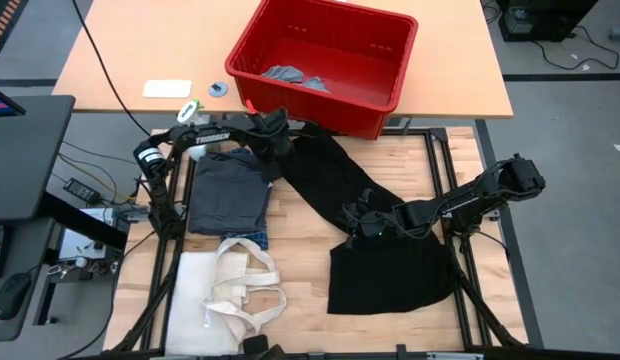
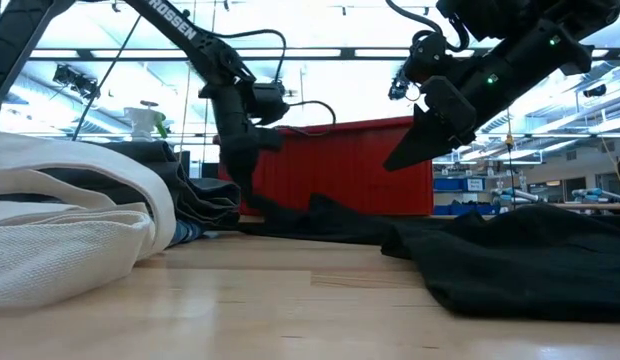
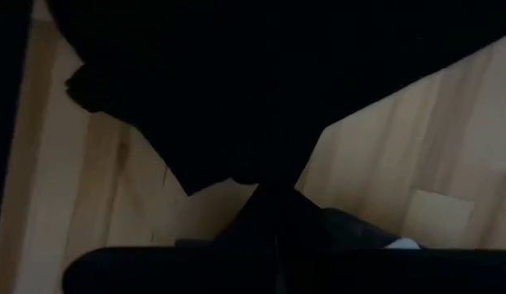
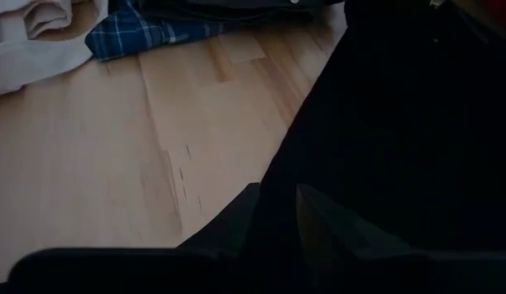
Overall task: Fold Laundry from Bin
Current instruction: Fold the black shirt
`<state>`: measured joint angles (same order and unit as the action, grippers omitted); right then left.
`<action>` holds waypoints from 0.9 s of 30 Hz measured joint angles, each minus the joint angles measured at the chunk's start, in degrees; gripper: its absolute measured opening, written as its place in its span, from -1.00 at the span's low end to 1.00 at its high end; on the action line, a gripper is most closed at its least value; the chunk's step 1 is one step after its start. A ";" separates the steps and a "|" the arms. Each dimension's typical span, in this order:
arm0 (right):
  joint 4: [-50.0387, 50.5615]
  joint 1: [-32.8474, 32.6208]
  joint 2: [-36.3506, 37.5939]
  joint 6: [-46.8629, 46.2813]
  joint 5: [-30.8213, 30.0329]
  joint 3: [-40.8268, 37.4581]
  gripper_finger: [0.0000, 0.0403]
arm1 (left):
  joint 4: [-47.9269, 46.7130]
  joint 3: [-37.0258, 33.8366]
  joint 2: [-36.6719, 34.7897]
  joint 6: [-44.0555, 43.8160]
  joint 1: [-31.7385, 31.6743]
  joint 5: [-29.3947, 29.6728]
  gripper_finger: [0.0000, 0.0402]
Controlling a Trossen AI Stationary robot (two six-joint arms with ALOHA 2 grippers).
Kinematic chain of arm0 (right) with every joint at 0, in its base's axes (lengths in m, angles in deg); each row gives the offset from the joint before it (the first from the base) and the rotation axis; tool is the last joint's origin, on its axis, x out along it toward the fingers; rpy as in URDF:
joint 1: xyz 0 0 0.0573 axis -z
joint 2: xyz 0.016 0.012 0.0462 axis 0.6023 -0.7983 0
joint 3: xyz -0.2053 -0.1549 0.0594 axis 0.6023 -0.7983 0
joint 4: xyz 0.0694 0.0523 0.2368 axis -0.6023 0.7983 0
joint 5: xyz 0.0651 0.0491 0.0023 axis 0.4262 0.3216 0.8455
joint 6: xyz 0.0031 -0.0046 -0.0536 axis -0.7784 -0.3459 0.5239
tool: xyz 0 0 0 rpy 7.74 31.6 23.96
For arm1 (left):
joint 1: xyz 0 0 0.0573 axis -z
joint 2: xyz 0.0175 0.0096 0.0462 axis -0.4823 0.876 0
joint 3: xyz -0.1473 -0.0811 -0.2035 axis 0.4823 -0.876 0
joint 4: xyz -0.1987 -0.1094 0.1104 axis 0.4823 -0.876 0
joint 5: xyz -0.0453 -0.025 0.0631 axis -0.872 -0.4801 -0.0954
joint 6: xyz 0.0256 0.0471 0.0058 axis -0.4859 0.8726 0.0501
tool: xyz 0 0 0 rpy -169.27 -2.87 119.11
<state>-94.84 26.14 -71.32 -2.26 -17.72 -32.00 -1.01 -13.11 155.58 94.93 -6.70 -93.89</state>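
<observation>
The bin [image 1: 406, 62], a red tub, stands at the table's far edge with light grey pieces [image 1: 295, 76] on its floor. A large black piece [image 1: 390, 265] lies slanting from near the bin to the near right. My left gripper [image 1: 275, 132] is shut on its far end in front of the bin. My right gripper [image 1: 353, 222] is a little open and empty above its middle. A folded dark grey piece [image 1: 226, 190] lies on a blue plaid shirt [image 1: 252, 238] at the left. My left gripper pinches the black piece's far end [image 3: 265, 167] between its two fingers, coming from above and pointing steeply down. The cloth hangs below the fingers [image 2: 242, 165] and trails onto the table. My right gripper is above the black piece's left edge [image 4: 279, 200], about midway along, with nothing between its fingers [image 4: 330, 224]. It comes from the table's right, slanting down. Layers cannot be told; the wide near part [image 1: 390, 275] lies on the table.
A cream tote bag [image 1: 235, 290] with long handles lies at the near left. A white card [image 1: 167, 88], a tape roll [image 1: 218, 89] and a small bottle [image 1: 189, 108] sit left of the bin. Bare wood [image 4: 114, 147] shows between the black piece and the folded pile.
</observation>
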 joint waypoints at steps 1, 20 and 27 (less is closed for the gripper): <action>-0.05 -0.08 0.00 -0.01 0.14 0.00 -0.56 | 0.17 0.00 0.47 0.46 0.19 0.26 -0.97; 0.15 -0.72 0.00 0.18 0.07 0.00 -0.56 | 3.04 -0.02 6.30 0.52 -1.40 13.49 -0.96; 0.30 -0.72 0.00 0.18 0.14 0.00 -0.56 | 3.38 0.00 8.04 -1.72 -1.82 16.23 -0.86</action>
<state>-94.54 25.42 -71.32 -2.08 -17.58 -32.00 2.37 -13.11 163.61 93.21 -8.52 -77.66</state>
